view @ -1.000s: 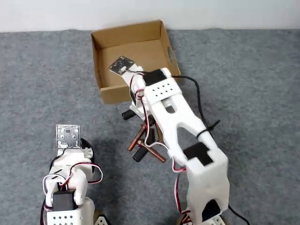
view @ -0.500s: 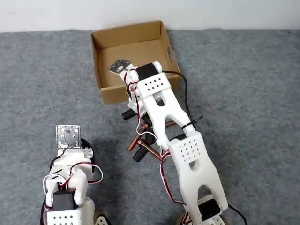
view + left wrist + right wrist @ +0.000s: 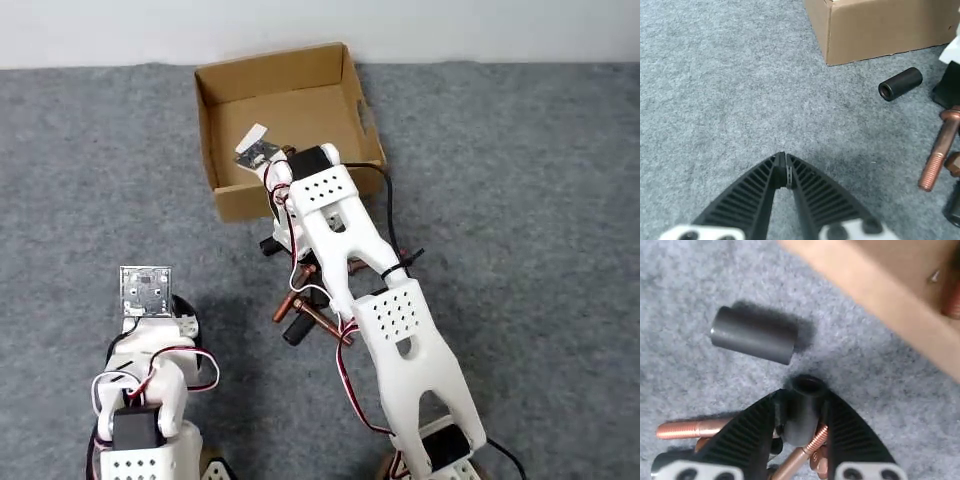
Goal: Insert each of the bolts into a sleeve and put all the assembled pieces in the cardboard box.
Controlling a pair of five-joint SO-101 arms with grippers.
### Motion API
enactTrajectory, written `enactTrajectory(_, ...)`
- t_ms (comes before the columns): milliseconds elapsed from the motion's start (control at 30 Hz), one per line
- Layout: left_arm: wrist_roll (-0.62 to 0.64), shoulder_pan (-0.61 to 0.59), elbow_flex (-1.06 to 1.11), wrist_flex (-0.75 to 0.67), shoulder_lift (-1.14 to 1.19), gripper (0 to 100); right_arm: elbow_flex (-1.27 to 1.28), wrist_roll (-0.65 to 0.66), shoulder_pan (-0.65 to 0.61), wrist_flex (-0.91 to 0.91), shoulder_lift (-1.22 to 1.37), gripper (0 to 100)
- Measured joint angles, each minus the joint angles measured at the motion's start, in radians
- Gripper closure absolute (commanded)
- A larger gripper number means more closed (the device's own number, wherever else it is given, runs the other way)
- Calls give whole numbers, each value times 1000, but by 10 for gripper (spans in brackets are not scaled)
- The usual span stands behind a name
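A black sleeve (image 3: 801, 415) is clamped in the right gripper (image 3: 801, 397), near the cardboard box (image 3: 240, 200).
Nearest, the left gripper (image 3: 785, 162) is held closed, tips together, over grey carpet (image 3: 715, 90). Farther out, the gripped sleeve is held just beside copper bolts (image 3: 687, 429); a loose sleeve (image 3: 752, 335) is seen beyond, before the box's front wall.

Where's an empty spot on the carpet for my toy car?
Bare grey carpet lies left of the brown cardboard box, beyond the left hand, and right of the white right arm. It is crowded by the box's near wall: copper bolts, a loose black sleeve and the right hand gripping a second black sleeve.
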Motion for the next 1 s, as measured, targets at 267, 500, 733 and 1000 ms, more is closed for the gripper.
enactTrajectory(267, 0, 0, 0, 0, 0, 994, -25, -2, 0, 0, 23, 989)
enactTrajectory(500, 0, 0, 0, 0, 0, 994, -23, 0, -9, 2, -69, 989)
enactTrajectory(733, 0, 0, 0, 0, 0, 993, -3, 0, -12, 3, -316, 990)
enactTrajectory(1000, 3, 11, 0, 0, 0, 992, 333, -34, -12, 3, -712, 990)
